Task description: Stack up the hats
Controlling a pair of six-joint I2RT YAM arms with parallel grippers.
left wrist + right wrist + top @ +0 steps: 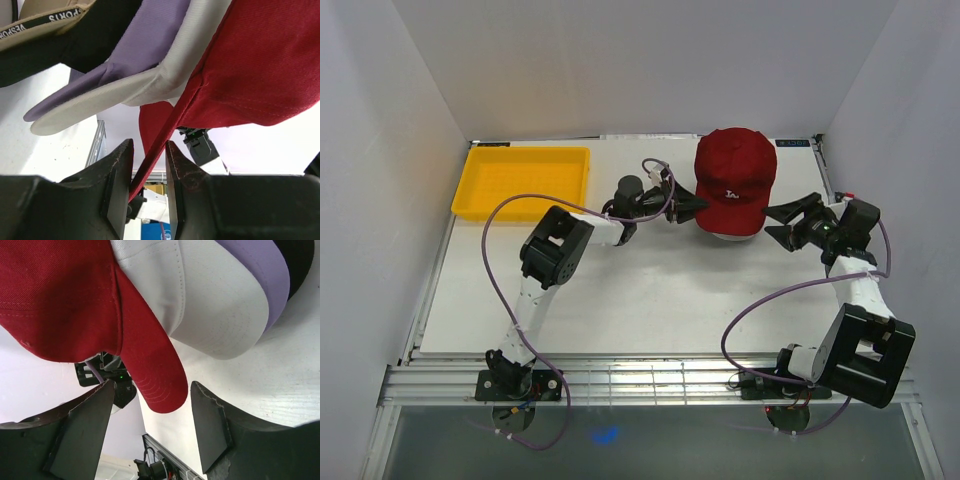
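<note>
Pointing brims toward the near table (650, 310) edge, hats (735, 180) sit stacked; left gripper (149, 145) narrowly parted, right gripper (152, 386) wide.

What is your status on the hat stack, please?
Left hand open, red hat's edge between fingers. Right hand open at its brim. Red hat tops stack. Nothing in the way.

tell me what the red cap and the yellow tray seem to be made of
Red cap: looks like woven cotton twill, matte; fine diagonal weave and stitched seams show in the wrist views. Yellow tray: probably moulded hard plastic, smooth with even colour and a raised rim.
</note>
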